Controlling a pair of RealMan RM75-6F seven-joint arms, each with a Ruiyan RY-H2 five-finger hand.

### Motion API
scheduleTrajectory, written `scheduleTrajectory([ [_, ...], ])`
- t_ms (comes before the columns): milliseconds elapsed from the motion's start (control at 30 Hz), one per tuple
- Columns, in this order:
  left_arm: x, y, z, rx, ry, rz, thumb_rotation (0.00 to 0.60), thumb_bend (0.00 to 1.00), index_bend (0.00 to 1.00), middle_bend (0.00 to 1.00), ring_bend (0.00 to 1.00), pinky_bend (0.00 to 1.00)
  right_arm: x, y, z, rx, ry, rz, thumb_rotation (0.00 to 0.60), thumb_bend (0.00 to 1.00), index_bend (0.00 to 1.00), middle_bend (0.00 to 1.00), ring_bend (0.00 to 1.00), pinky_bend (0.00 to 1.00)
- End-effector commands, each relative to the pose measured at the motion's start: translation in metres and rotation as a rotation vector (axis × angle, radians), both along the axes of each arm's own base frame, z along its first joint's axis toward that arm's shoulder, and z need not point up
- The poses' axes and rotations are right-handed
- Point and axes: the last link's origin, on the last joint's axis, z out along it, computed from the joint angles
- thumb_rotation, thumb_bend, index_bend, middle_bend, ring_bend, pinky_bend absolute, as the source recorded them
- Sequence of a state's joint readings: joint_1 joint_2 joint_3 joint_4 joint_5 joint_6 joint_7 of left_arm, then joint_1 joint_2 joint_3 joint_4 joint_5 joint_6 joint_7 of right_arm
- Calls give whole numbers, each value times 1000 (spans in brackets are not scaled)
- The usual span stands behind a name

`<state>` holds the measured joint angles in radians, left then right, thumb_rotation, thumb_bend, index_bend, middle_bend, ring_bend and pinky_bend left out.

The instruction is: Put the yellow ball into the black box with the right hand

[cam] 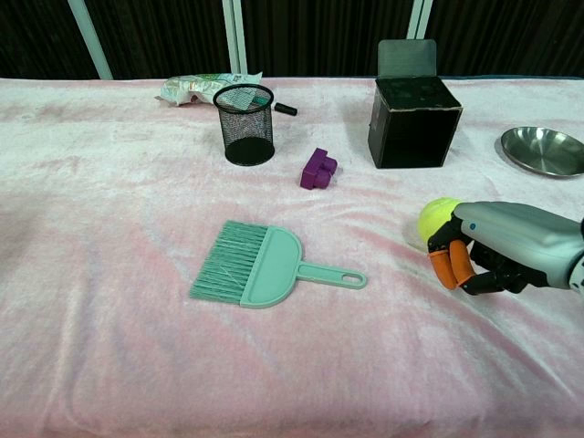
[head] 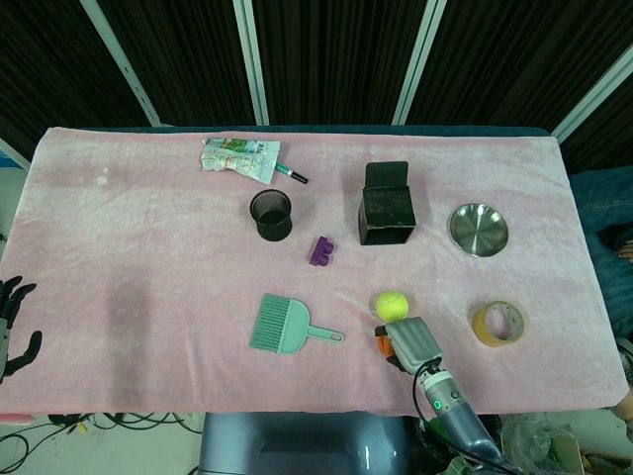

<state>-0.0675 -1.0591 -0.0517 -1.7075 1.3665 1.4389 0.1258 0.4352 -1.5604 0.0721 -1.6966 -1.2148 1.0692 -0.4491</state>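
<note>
Yellow ball (cam: 436, 219), round, fuzzy (tennis-like), just beside right hand (cam: 497, 248)

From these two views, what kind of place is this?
Probably a robot test bench, not a home: a table under pink cloth, dark curtained backdrop with metal struts, loose cables below the table edge.

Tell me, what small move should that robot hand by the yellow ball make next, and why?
Probably back the right hand off a little and open its fingers. The fingers look curled right beside the ball, which still sits on the cloth, and the black box stands further back with its top open.
</note>
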Motion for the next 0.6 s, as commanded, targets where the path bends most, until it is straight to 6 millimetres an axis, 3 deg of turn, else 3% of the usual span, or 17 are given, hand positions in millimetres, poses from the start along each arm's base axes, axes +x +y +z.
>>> scheduleTrajectory([
  [33, 0, 0, 0, 0, -1, 0, 600, 428, 158, 70, 40, 0, 0, -1, 0, 1, -1, -2, 600, 847, 1000, 891, 983, 1000],
  [600, 0, 0, 0, 0, 4, 1, 600, 428, 158, 70, 40, 0, 1, -3, -2, 6, -1, -3, 600, 846, 1000, 891, 983, 1000],
])
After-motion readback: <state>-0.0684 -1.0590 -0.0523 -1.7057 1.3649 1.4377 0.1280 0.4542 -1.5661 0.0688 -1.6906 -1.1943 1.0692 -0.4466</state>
